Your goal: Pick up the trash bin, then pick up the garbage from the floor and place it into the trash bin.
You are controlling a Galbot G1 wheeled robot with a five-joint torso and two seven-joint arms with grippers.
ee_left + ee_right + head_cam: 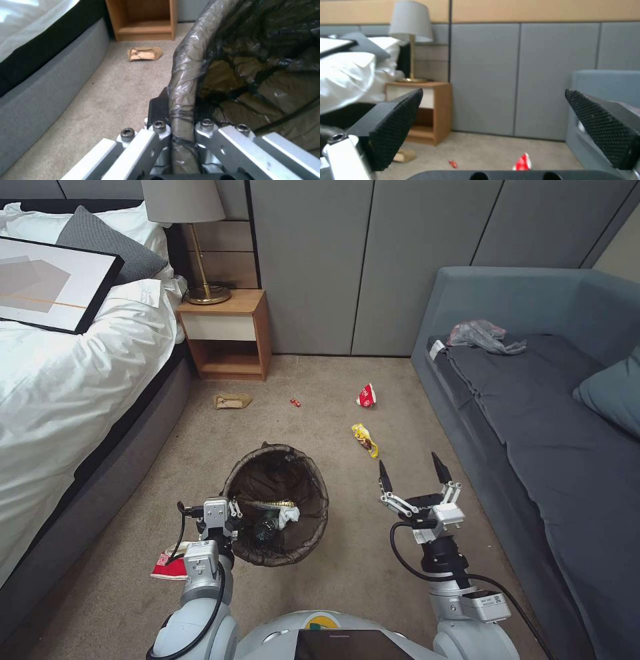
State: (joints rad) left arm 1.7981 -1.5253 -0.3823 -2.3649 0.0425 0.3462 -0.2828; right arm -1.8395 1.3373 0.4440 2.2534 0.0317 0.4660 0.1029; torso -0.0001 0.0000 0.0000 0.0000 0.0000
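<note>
Clamping the trash bin (277, 503) rim, left gripper (230, 511); right gripper (413, 473) spread, no legible labels.

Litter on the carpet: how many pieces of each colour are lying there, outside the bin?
Red-and-white pieces: 2
Yellow wrapper: 1
Tan packet: 1
Small red scrap: 1
Total: 5
The left gripper grips the rim of the bin; the right gripper is open above the carpet.
</note>
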